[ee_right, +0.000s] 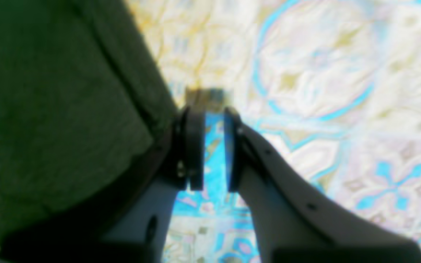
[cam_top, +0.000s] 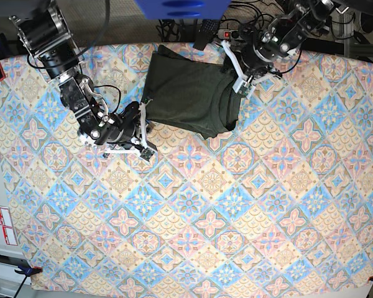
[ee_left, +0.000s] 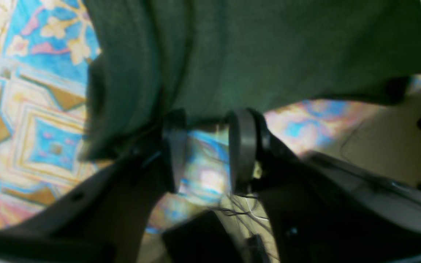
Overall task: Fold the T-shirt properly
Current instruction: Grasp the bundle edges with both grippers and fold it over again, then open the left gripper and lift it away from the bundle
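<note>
One T-shirt (cam_top: 189,93), dark olive green, is lying partly folded into a compact bundle at the far middle of the desk (cam_top: 193,211), which is wearing a patterned blue, peach and cream covering; the bundle's long axis is running roughly left to right in the base view, its lower corner pointing toward the near side. Two grippers are attending it. The left gripper (ee_left: 206,153) is moving above the shirt's edge with its jaws standing apart, nothing between them but the covering, the fabric draping just beyond the tips. The right gripper (ee_right: 214,149) is moving in the air beside the opposite edge, jaws narrowly apart and empty, cloth below its outer side.
</note>
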{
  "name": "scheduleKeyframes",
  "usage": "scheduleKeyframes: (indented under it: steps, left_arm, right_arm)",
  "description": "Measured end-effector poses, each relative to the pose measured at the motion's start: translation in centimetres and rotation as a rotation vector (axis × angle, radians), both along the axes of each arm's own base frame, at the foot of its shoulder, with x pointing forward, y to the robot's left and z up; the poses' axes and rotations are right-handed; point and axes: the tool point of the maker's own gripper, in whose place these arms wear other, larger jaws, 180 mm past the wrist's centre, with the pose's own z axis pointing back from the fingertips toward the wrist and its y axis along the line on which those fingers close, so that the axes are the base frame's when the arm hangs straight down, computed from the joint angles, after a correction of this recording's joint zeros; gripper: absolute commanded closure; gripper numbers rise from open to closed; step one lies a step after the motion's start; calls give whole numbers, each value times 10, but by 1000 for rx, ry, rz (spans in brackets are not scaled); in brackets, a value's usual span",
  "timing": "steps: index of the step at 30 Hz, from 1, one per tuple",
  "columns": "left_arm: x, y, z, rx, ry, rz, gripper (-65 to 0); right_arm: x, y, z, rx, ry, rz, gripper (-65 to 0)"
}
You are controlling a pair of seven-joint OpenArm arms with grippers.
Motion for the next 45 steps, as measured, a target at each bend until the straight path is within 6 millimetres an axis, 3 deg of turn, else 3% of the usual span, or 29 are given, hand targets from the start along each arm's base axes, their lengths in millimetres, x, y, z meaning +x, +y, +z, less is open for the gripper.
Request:
scheduleKeyframes:
  steps: [2,6,12,18,21,28,31,36,39,42,45]
  left_arm:
    - [12,12,-10,42,0,26,-187]
    - [30,14,-21,60,-7,49,-188]
    - [75,1,-22,36,-54,94,-189]
    - [112,-20,-23,11,-80,130,-189]
    - [130,-41,-22,9,-95,100,-189]
    - [162,-90,-18,-20,-113,47,-189]
    - [169,-104,-13,-33,-110,41,-184]
    - [179,-110,-1,-46,-136,31,-182]
    - [179,-84,-4,-14,-140,39,-182]
    - [182,-48,-11,57,-145,52,-182]
    - [187,-17,-12,140,-175,49,-182]
  right_arm:
    - [-4,-1,-3,-3,7,-3,-90]
    - [-19,1,-12,3,40,-2,-91]
    - [-44,1,-23,6,81,-4,-91]
    - [-68,6,-31,51,95,-25,-90]
    - [-72,9,-28,50,94,-14,-89]
    - [-103,24,-18,63,123,54,-86]
    - [-99,17,-10,58,96,67,-86]
    - [-88,17,2,57,47,77,-86]
    - [-86,19,6,71,38,73,-86]
    - [-77,4,9,58,18,21,-86]
    - [-80,-1,8,41,21,17,-86]
